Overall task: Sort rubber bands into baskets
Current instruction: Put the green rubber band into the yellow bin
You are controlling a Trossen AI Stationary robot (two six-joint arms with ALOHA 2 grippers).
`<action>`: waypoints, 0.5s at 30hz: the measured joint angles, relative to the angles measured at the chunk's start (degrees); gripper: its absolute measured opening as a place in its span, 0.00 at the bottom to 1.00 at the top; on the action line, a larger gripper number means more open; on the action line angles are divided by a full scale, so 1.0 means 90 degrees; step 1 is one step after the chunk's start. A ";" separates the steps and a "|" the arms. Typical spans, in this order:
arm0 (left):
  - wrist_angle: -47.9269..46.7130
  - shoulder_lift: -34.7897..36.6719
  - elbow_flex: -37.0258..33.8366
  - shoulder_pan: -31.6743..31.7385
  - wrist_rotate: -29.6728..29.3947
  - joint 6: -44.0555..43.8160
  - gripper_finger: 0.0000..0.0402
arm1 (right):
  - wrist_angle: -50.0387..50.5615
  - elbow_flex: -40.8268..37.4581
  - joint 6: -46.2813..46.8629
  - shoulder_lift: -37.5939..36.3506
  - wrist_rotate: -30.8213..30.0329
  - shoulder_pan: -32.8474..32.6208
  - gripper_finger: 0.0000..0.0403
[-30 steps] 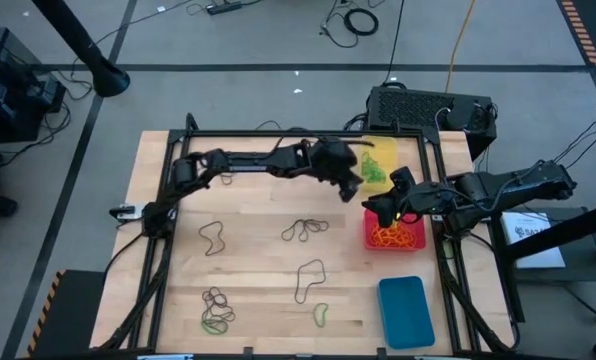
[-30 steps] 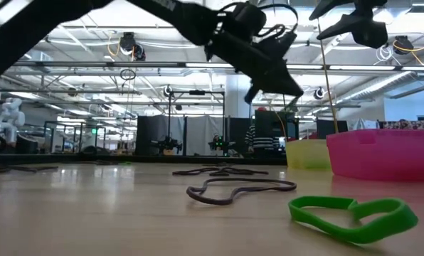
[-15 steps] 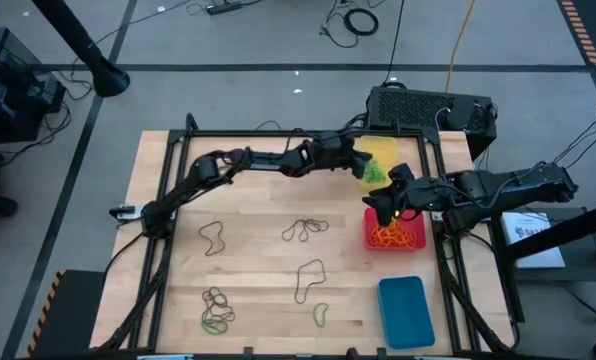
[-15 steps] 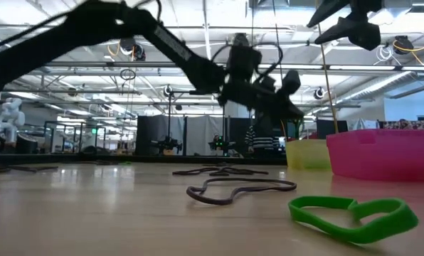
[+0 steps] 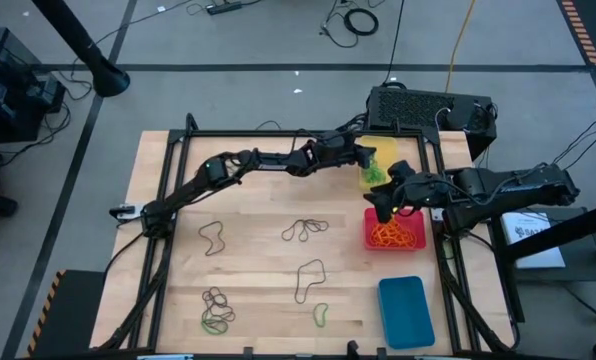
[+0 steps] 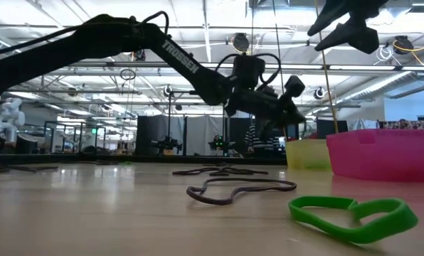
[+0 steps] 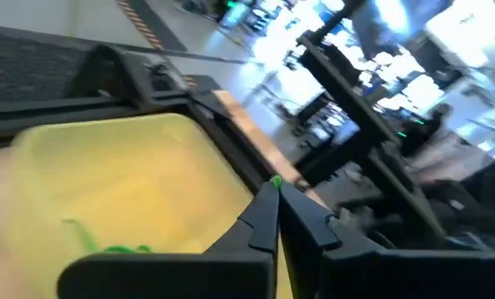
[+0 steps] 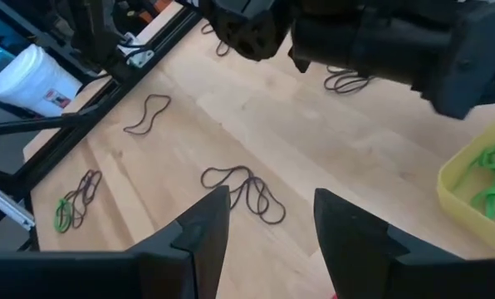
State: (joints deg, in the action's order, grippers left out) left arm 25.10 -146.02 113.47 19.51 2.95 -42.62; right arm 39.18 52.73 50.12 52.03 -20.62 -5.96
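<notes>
Currently, green rubber bands fill the yellow plastic basket beneath the left gripper, whose fingers pinch a green scrap; the right gripper hangs apart over the red basket of orange bands; dark loops remain behind.

Surface carries three baskets down its right side: far basket at the back edge, middle basket just in front of it, near basket at the front-right corner, a bit apart from the middle one. Bands lie in the far and middle baskets.

Loose rubber bands on the surface: one cluster abt centre, a single loop to its left, another loop in front of centre, a small one nr the front edge, a pile at front-left.

Left gripper over the far basket; right gripper above the middle basket's back-left corner.

Box sits behind the surface, off the back-right corner.
</notes>
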 joint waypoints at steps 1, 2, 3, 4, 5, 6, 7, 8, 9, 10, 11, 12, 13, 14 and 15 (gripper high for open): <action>-0.0035 -0.0002 0.0000 0.0002 -0.0127 -0.0001 0.05 | 0.0000 0.0000 0.0004 0.0000 0.0006 0.0000 0.42; -0.0060 -0.0007 0.0000 0.0004 -0.0187 -0.0001 0.07 | 0.0002 0.0000 0.0006 0.0000 0.0015 -0.0002 0.42; -0.0058 -0.0007 0.0000 0.0010 -0.0192 -0.0001 0.09 | 0.0002 0.0000 0.0006 0.0000 0.0017 0.0000 0.42; -0.0056 -0.0007 0.0000 0.0011 -0.0195 -0.0001 0.11 | 0.0002 0.0000 0.0008 0.0000 0.0017 0.0000 0.42; -0.0058 -0.0006 0.0000 0.0012 -0.0198 -0.0001 0.13 | 0.0002 0.0000 0.0007 0.0000 0.0017 0.0000 0.42; -0.0061 -0.0005 0.0000 0.0011 -0.0196 -0.0001 0.15 | 0.0002 0.0000 0.0002 0.0000 0.0017 0.0000 0.42; -0.0070 -0.0005 0.0000 0.0007 -0.0190 -0.0001 0.17 | 0.0002 0.0000 0.0001 0.0000 0.0017 0.0000 0.42; -0.0106 -0.0005 0.0000 0.0007 -0.0162 -0.0001 0.19 | 0.0002 0.0000 0.0001 0.0000 0.0017 0.0000 0.42; -0.0160 -0.0005 0.0000 0.0004 -0.0126 -0.0002 0.20 | 0.0002 0.0000 0.0001 0.0000 0.0017 0.0000 0.42; -0.0219 -0.0005 0.0000 0.0002 -0.0107 -0.0001 0.22 | 0.0002 0.0000 0.0001 0.0000 0.0017 0.0000 0.42; -0.0236 -0.0005 0.0000 0.0000 -0.0063 -0.0003 0.23 | 0.0002 0.0000 -0.0004 -0.0004 0.0017 0.0000 0.42; -0.0240 -0.0005 0.0000 0.0002 0.0011 -0.0004 0.25 | 0.0002 0.0000 -0.0008 -0.0020 0.0017 0.0000 0.42; -0.0251 -0.0005 0.0000 0.0002 0.0064 -0.0004 0.26 | 0.0005 0.0000 -0.0018 -0.0038 0.0017 0.0000 0.42; -0.0250 -0.0005 0.0000 0.0002 0.0128 -0.0002 0.26 | 0.0005 0.0000 -0.0022 -0.0067 0.0017 0.0000 0.42; -0.0248 -0.0005 0.0000 0.0002 0.0161 -0.0004 0.27 | 0.0005 0.0000 -0.0026 -0.0105 0.0012 0.0000 0.42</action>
State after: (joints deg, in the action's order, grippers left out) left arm 22.86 -146.06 113.47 19.53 4.40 -42.65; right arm 39.22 52.73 49.89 51.09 -20.52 -5.96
